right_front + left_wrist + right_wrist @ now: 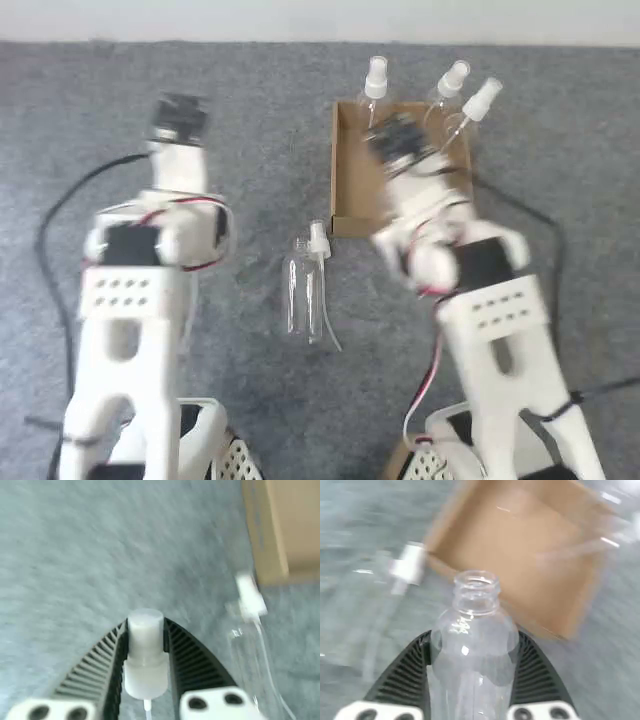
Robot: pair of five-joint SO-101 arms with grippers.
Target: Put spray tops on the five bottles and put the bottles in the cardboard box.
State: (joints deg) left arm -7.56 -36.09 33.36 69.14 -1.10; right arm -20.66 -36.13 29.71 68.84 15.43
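Spray top (145, 656) sits clamped in left claw (145, 625); right claw (474, 638) grips uncapped bottle (473, 672).

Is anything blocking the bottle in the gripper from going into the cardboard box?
Nothing visible does. The open bottle in the right gripper sits right by the cardboard box, whose near part looks bare. Three topped bottles stand at its far edge.

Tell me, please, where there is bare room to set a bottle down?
Free: grey mat between the left arm and the cardboard box, and right of the box. Crowded: the box, under the right arm, with three capped bottles at its far edge and a lying bottle in front.
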